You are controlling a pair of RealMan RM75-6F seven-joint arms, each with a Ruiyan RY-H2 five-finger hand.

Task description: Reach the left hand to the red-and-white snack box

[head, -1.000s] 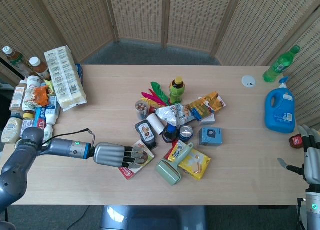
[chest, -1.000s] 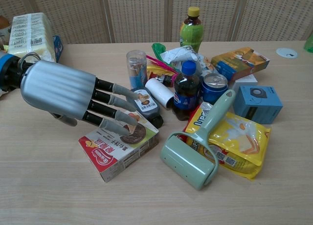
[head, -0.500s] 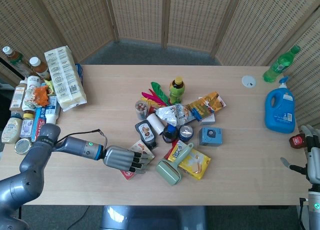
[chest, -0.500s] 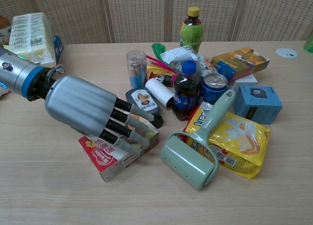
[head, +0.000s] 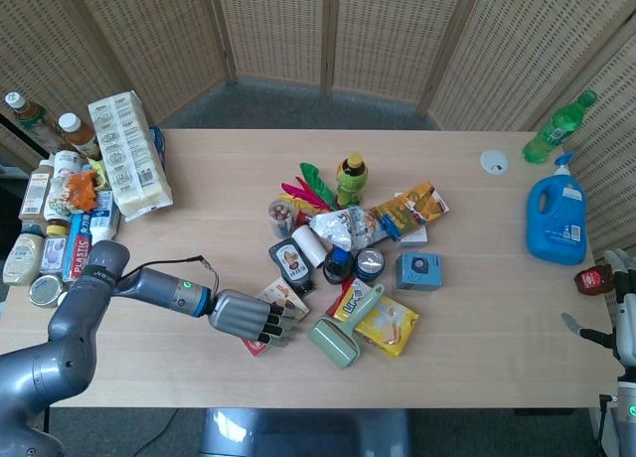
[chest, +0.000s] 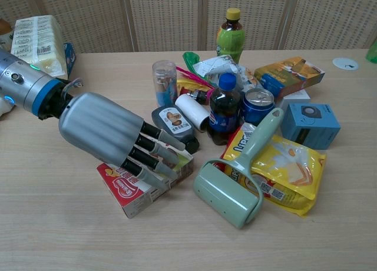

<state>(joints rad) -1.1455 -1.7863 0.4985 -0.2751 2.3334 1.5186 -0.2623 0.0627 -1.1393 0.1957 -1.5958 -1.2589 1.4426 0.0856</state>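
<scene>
The red-and-white snack box (chest: 126, 189) (head: 256, 344) lies flat near the table's front edge, left of the green roller. My left hand (chest: 109, 136) (head: 243, 317) lies over its top, palm down, with the fingers (chest: 154, 157) stretched across the box and touching it; I cannot see them closed around it. Most of the box top is hidden under the hand. My right hand (head: 626, 313) hangs at the far right edge of the head view, off the table, fingers apart and holding nothing.
A green lint roller (chest: 232, 177) lies right beside the box, on a yellow snack bag (chest: 285, 168). Behind stand a dark sauce bottle (chest: 174, 126), cola bottle (chest: 223, 109), can (chest: 257, 105) and blue box (chest: 310, 124). Bottles and jars (head: 50, 219) crowd the left edge.
The left hand moved right and down over the snack box, its fingers now angled down across the box top. The box shifted slightly. The right hand moved only slightly.
</scene>
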